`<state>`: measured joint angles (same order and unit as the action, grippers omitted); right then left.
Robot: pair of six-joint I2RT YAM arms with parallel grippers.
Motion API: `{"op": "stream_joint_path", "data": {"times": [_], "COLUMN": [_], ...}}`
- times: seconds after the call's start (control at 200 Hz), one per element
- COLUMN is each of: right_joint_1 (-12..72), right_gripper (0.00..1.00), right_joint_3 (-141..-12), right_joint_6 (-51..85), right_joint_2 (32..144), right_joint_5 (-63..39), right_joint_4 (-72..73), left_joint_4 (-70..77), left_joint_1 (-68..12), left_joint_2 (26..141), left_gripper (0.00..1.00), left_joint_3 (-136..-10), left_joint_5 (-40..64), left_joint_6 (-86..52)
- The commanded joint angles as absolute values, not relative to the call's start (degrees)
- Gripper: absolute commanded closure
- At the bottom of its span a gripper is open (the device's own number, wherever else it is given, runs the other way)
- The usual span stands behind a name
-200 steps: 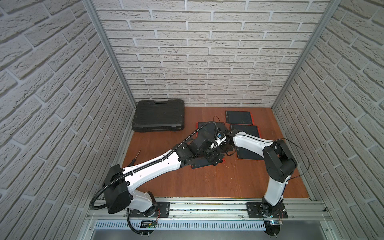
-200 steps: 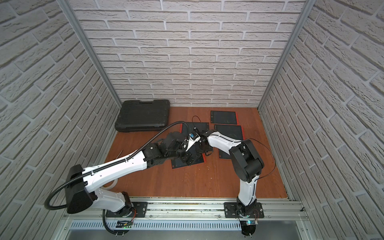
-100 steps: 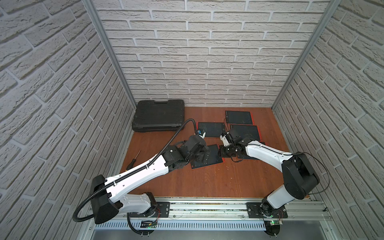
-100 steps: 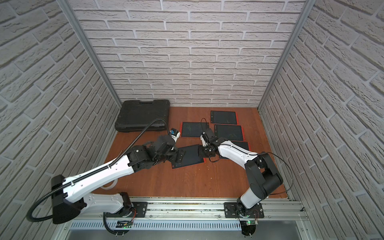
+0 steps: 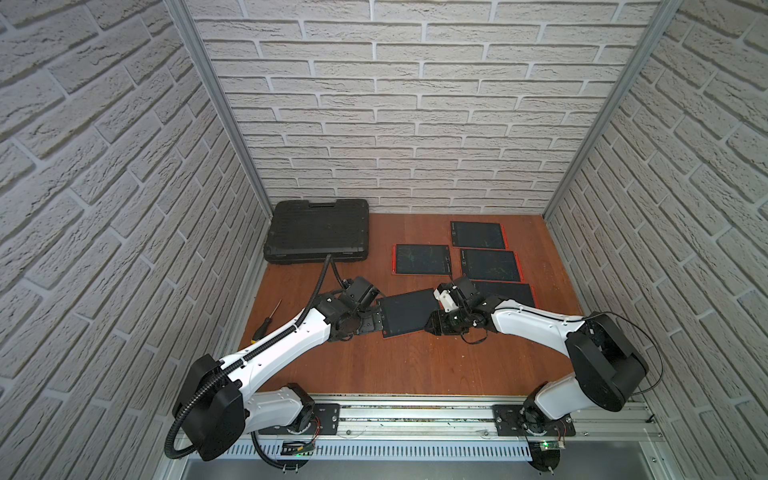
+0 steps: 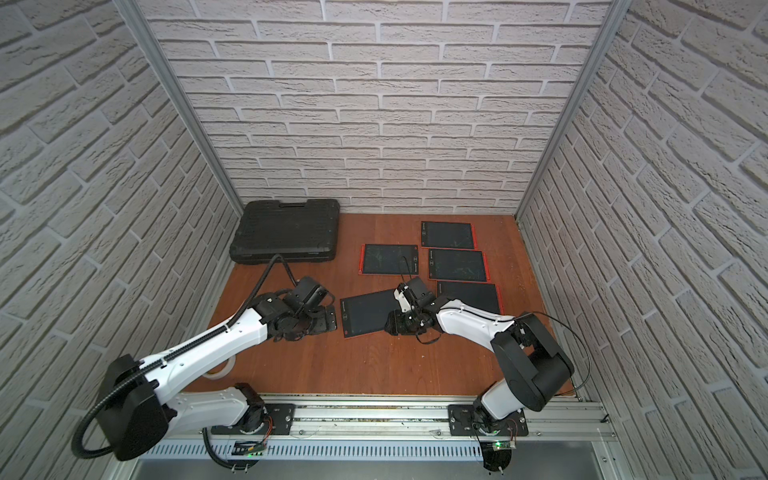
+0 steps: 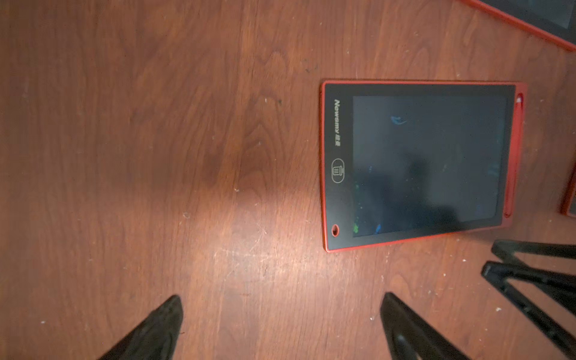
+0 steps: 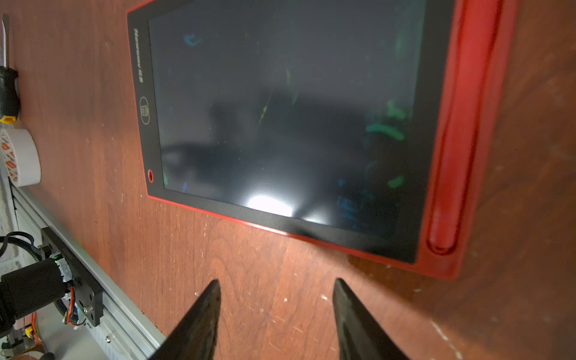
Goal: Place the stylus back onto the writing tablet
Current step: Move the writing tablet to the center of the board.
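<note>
In a top view the writing tablet (image 5: 409, 312) lies on the table (image 5: 415, 365) between both arms. Left wrist: left jaws wide, empty, clear of the tablet. Right wrist: right jaws parted, empty; the stylus (image 8: 458, 140) appears seated in the tablet's edge groove, so only retreat seems left.

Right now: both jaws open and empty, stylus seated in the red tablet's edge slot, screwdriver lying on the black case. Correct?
Not quite. The screwdriver lies on the wooden table by the left wall, apart from the black case; a top view shows it. The rest stands: left gripper and right gripper have open, empty jaws, and the stylus sits in the red writing tablet's edge slot.
</note>
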<state>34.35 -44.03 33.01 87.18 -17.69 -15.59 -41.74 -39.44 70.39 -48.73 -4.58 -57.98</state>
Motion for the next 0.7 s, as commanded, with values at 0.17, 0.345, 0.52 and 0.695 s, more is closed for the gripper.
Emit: {"op": "stream_joint_path", "data": {"times": [0.17,0.345,0.52,0.695], "right_joint_1": [38.7,40.1,40.6,40.7], "right_gripper": [0.29,0.25,0.24,0.24], "right_joint_3": [-42.3,-42.3,-41.8,-41.6], "right_joint_6": [37.9,39.7,41.0,41.5], "right_joint_2": [87.4,88.5,89.3,89.6], "right_joint_5": [-14.6,-12.6,-11.1,-10.0], "right_joint_4": [-8.1,-7.0,-6.2,-5.8], "left_joint_4": [-27.1,-25.0,-22.4,-19.4], "left_joint_1": [-37.9,-37.1,-36.4,-35.8], "left_joint_2": [78.6,82.5,84.7,88.2], "left_gripper": [0.02,0.02,0.02,0.02], "left_joint_3": [-48.4,-48.7,-48.5,-49.1], "left_joint_5": [1.5,0.8,1.3,3.1], "left_joint_6": [-60.2,-60.4,-60.3,-60.5]}}
